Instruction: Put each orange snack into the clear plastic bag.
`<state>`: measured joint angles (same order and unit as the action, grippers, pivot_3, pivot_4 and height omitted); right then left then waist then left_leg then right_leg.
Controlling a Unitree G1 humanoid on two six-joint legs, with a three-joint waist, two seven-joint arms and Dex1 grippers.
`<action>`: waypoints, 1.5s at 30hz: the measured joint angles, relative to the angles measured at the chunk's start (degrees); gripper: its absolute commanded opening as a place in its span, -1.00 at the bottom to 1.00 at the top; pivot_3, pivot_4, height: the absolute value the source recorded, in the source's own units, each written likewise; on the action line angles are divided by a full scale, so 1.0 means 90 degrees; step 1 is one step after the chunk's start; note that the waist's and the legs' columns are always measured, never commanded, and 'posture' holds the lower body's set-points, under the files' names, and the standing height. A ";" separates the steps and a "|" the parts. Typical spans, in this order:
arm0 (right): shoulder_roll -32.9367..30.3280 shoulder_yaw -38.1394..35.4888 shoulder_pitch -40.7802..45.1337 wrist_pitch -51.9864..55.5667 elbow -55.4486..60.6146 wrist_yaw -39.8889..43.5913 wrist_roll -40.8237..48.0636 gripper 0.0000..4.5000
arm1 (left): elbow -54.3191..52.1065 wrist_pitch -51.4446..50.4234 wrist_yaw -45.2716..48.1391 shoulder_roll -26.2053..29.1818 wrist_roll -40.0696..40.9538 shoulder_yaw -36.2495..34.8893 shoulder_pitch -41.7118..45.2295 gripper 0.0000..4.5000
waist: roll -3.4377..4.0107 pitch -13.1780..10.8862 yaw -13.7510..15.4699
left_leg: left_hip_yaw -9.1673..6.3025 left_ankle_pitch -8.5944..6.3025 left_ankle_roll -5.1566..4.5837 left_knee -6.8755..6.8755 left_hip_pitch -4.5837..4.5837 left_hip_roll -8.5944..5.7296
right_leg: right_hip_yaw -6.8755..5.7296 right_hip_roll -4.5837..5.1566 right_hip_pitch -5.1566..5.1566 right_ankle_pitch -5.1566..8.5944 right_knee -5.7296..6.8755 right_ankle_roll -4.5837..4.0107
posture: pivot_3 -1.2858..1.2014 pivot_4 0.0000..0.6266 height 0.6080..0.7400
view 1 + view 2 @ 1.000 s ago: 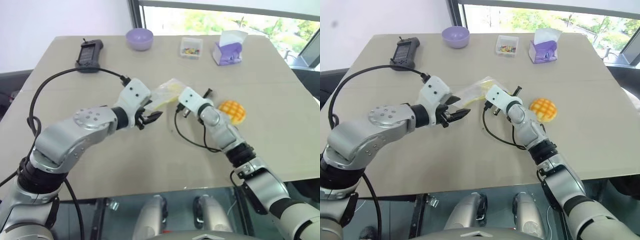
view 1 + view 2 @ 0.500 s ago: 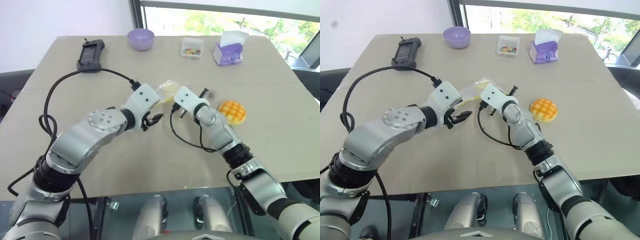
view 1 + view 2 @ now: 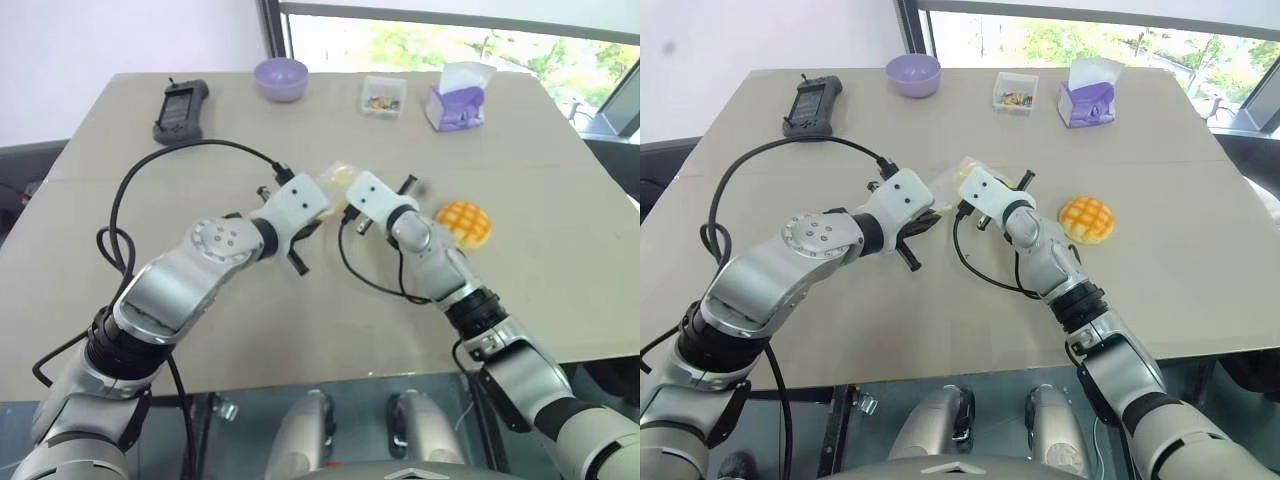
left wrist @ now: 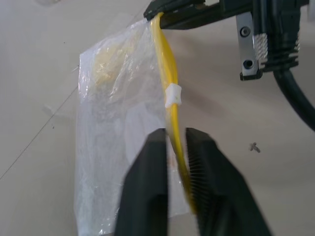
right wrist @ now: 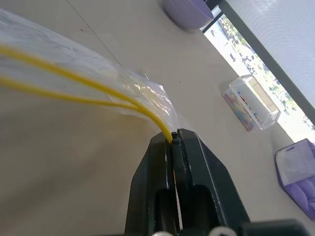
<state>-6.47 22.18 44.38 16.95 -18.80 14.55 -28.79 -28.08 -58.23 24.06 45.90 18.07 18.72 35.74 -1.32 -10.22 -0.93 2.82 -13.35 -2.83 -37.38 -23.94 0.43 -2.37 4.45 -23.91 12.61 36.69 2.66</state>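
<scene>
On the far left of the bench (image 3: 120,250) lies a black handheld controller (image 3: 180,110); whatever is printed on it is too small for me to read. To its right, at the far edge, sits a lavender bowl (image 3: 280,78).

My left gripper (image 4: 175,147) is near the middle of the bench, its two black fingers (image 4: 147,182) slightly apart on either side of the yellow seal strip of the clear plastic bag (image 4: 113,142). The bag is crinkly and transparent, with a pale yellowish patch showing through near one corner and a small white slider clip on the strip. I can read no writing on the film.

Just to the right, my right gripper (image 5: 173,141) is pinched shut on the end of that same yellow strip, where its two yellow lines run together into my fingers. The bag is held up off the bench by my right gripper.

Right of my right gripper, well apart from the bag, the orange snack (image 3: 465,223) rests on the bench: a round orange-yellow bun with a darker criss-cross grid on top.

Along the far edge stands a small clear box of coloured bits (image 3: 383,96), and right of it a purple tissue pack (image 3: 458,97) with white tissue sticking up; its label is not legible.
</scene>
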 measured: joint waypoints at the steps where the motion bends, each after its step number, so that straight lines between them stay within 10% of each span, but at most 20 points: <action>1: -0.0027 0.0000 -0.0054 -0.0062 0.0006 0.0021 0.0025 -1.00 | 0.0107 0.0291 0.0099 0.0105 -0.0249 0.0038 -0.0027 -0.98 | 0.0000 0.0000 0.0000 | 0.0000 0.0000 0.0000 0.0000 0.0000 0.0000 | 0.0000 0.0000 0.0000 0.0000 0.0000 0.0000 | 0.03 -0.52 1.00; 5: -0.0259 -0.0009 -0.0096 -0.0323 0.0026 0.0548 0.0337 -1.00 | 0.0575 0.1300 0.0290 0.0191 -0.0676 0.0020 -0.0279 -0.98 | 0.0000 0.0000 0.0001 | 0.0004 0.0000 -0.0001 0.0000 0.0003 0.0000 | 0.0003 0.0000 0.0000 0.0000 0.0000 0.0000 | 0.03 -0.52 1.00; 10: -0.0724 -0.0220 -0.0202 -0.0384 0.0338 0.1081 0.0740 -0.07 | 0.1825 0.3404 0.0772 0.0205 -0.1128 -0.0325 -0.0572 -1.00 | 0.0000 0.0000 0.0019 | 0.0004 0.0000 -0.0002 -0.0002 0.0002 0.0002 | 0.0000 0.0002 0.0000 0.0000 0.0002 -0.0001 | 0.03 -0.52 1.00; 14: -0.1200 -0.0478 -0.0497 -0.0363 0.0993 0.1547 0.1125 -0.07 | 0.2659 0.4666 0.1142 0.0081 -0.1270 -0.0595 -0.0509 -1.00 | 0.0001 0.0000 0.0047 | 0.0005 -0.0001 -0.0004 -0.0003 0.0000 0.0000 | -0.0001 0.0005 0.0001 0.0000 0.0000 -0.0001 | 0.03 -0.52 1.00; 20: -0.1381 -0.1152 -0.0907 0.0407 0.2165 0.2108 0.2006 -0.99 | 0.3620 0.5871 0.1687 -0.0176 -0.1446 -0.0713 -0.0313 -1.00 | 0.0000 0.0000 0.0008 | 0.0011 -0.0002 -0.0008 -0.0009 0.0000 0.0009 | 0.0002 -0.0003 0.0000 -0.0001 0.0008 0.0000 | 0.03 -0.52 1.00; 45: 0.0069 -0.0810 -0.0610 0.1381 0.2344 0.1758 0.2870 -0.99 | 0.3421 0.6074 0.2180 -0.0658 -0.1672 -0.1035 -0.0331 -1.00 | 0.0001 0.0000 0.0021 | 0.0008 -0.0008 -0.0017 -0.0035 -0.0003 0.0020 | 0.0003 -0.0016 0.0000 -0.0002 0.0020 0.0000 | 0.03 -0.52 1.00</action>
<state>-5.85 14.89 38.89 29.38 2.30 30.37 -2.96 2.71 -3.57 43.69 39.98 3.02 9.41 32.76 -1.32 -10.22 -0.75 2.89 -13.42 -2.99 -37.69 -23.97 0.61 -2.35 4.31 -23.91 12.59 36.87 2.66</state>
